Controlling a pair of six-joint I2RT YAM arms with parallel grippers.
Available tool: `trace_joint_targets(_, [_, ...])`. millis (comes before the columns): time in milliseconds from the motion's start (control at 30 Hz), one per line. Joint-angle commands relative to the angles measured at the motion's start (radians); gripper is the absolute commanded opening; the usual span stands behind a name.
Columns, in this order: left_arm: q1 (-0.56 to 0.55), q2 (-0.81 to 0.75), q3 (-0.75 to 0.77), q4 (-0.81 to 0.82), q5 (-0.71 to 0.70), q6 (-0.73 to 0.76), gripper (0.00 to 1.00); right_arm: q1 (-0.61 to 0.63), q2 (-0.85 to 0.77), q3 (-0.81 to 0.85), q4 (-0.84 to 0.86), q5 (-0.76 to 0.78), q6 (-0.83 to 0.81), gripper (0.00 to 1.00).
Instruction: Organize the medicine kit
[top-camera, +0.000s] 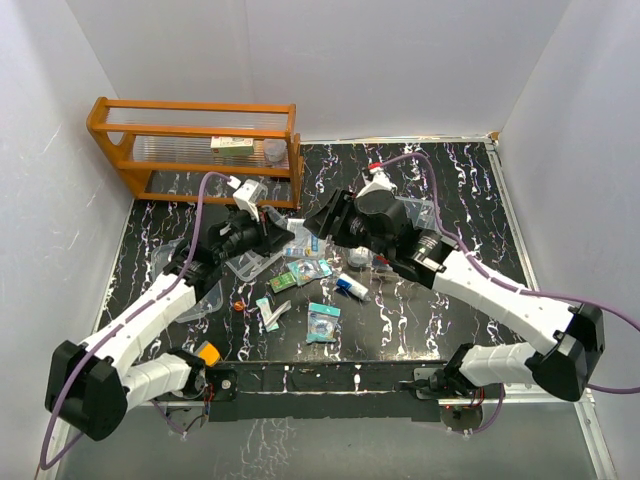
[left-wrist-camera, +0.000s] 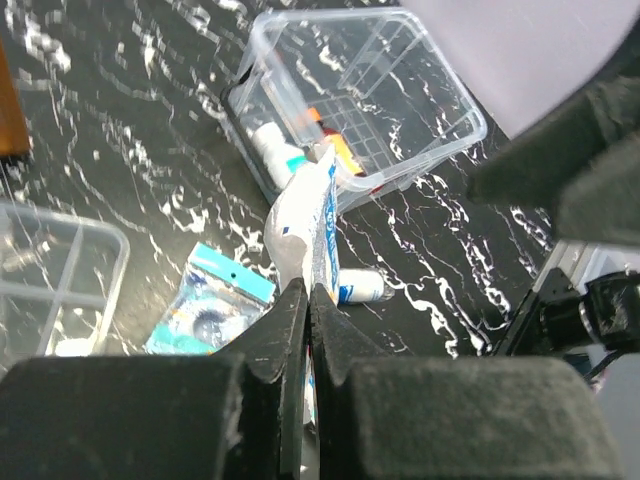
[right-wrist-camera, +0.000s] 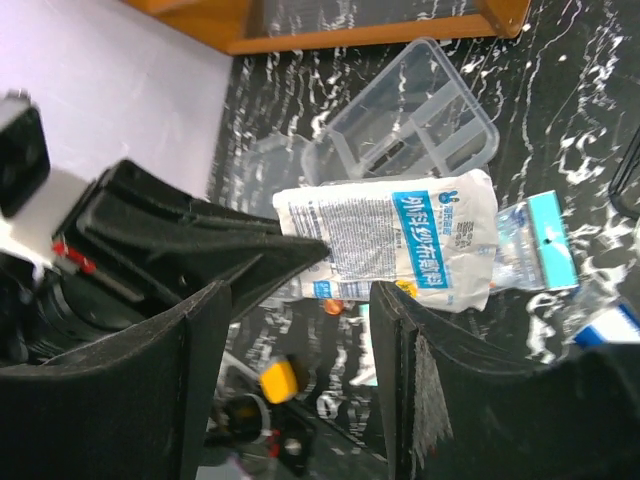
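My left gripper (left-wrist-camera: 306, 292) is shut on a white gauze packet with blue print (left-wrist-camera: 300, 215) and holds it up over the table. The clear kit box (left-wrist-camera: 440, 130) lies beyond it, with small bottles and an orange item inside. The clear divided tray insert (left-wrist-camera: 60, 265) lies apart from the box, at the left. My right gripper (right-wrist-camera: 300, 295) is open and empty, with the same packet (right-wrist-camera: 400, 240) just past its fingertips. In the top view the left gripper (top-camera: 278, 238) and the right gripper (top-camera: 322, 222) meet at the packet (top-camera: 298, 240) in mid-table. The box (top-camera: 425, 210) is partly hidden behind the right arm.
An orange wooden rack (top-camera: 200, 140) stands at the back left. Loose items lie in front: a blue packet (top-camera: 322, 322), a green packet (top-camera: 283, 283), a small white bottle (top-camera: 352, 288) and a small orange piece (top-camera: 238, 305). White walls close in both sides.
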Motion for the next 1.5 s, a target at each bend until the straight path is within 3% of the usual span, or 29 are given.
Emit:
trace_joint_targets(0, [-0.016,-0.077,0.038,0.113,0.100,0.241,0.00,-0.007,-0.064,0.028,0.083,0.064,0.276,0.57])
trace_joint_targets(300, [-0.025,-0.128,-0.056,0.378,0.212,0.814,0.00,-0.007,-0.084,0.074,0.042,0.159,0.620,0.57])
trace_joint_targets(500, [-0.037,-0.130,-0.122,0.533,0.235,1.062,0.00,-0.027,-0.082,0.093,0.011,0.207,0.715,0.53])
trace_joint_targets(867, [-0.056,-0.122,-0.134,0.605,0.179,1.170,0.00,-0.044,-0.019,0.088,-0.027,0.028,0.759,0.51])
trace_joint_targets(1167, [-0.067,-0.144,-0.139,0.552,0.202,1.195,0.00,-0.090,0.054,0.144,-0.005,0.022,0.737,0.50])
trace_joint_targets(1367, [-0.073,-0.173,-0.167,0.525,0.197,1.177,0.05,-0.119,0.066,0.114,0.044,-0.040,0.724,0.27])
trace_joint_targets(1467, [-0.075,-0.177,-0.163,0.500,0.195,1.146,0.17,-0.129,0.049,0.077,0.110,-0.058,0.704,0.16])
